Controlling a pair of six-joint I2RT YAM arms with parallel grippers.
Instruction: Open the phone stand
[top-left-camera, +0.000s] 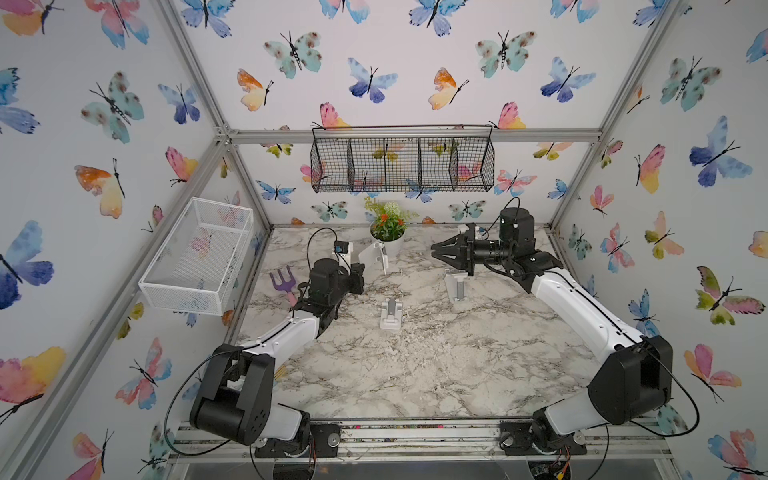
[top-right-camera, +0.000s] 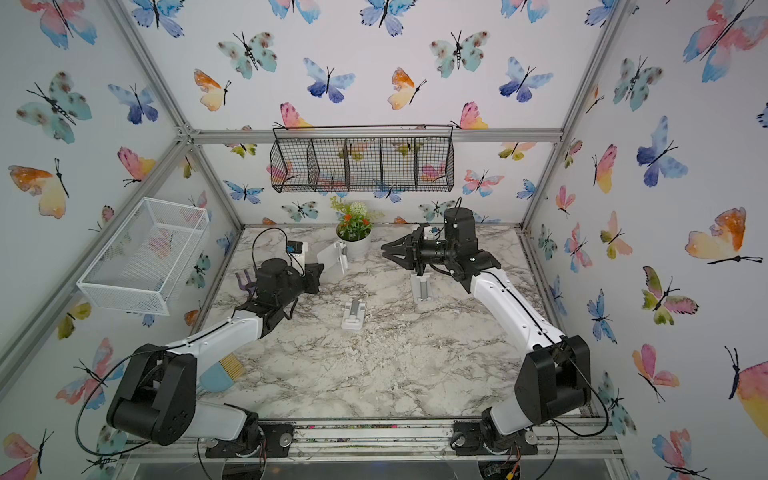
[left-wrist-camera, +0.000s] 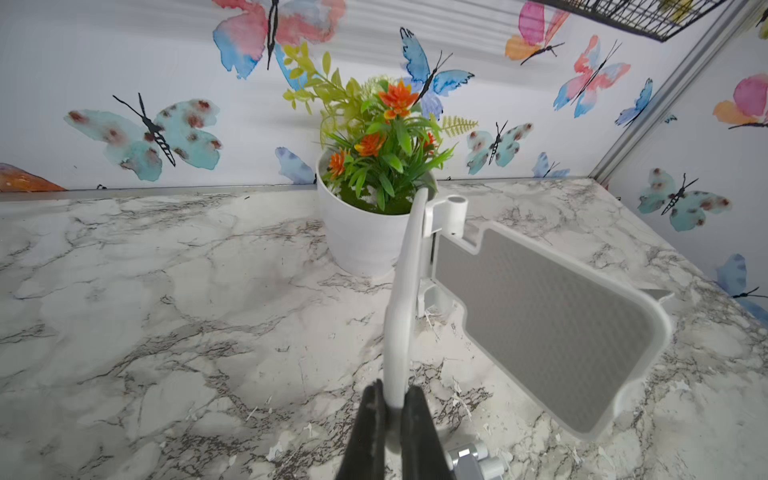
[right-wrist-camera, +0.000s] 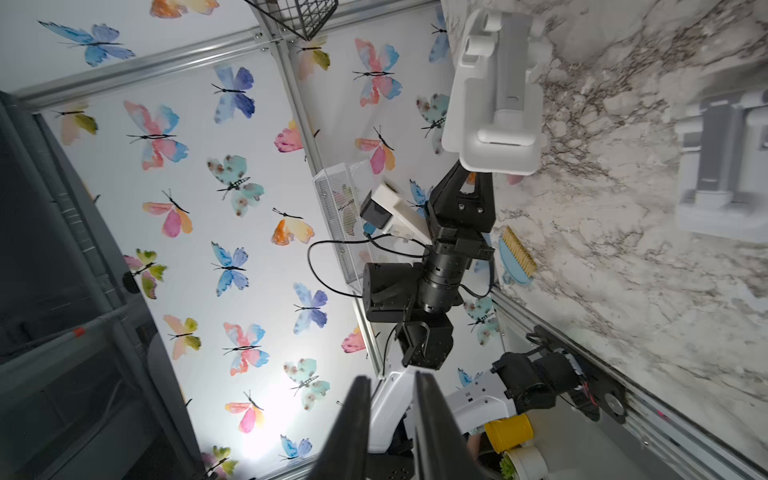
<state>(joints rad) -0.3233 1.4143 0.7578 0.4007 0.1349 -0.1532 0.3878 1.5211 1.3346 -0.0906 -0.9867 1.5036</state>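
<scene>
Left claw (left-wrist-camera: 395, 401) pinching phone stand (left-wrist-camera: 540, 324) edge, pot (left-wrist-camera: 361, 237) just beside

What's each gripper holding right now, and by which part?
Left gripper is clamped on the phone stand, by the end edge of its white plate, away from the hinge. Right gripper holds nothing.

Left arm (top-left-camera: 286, 332) — reaches from the lower left of both top views toward centre, forearm low, wrist roughly level. Left gripper (left-wrist-camera: 395, 401): jaws clamped on the thin edge of the phone stand (left-wrist-camera: 540, 324). Right arm (top-left-camera: 569, 299) rises from the lower right, elbow bent, wrist horizontal and pointing frame-left. Right gripper (right-wrist-camera: 392, 386) — fingers narrowly parted, nothing between them.
</scene>
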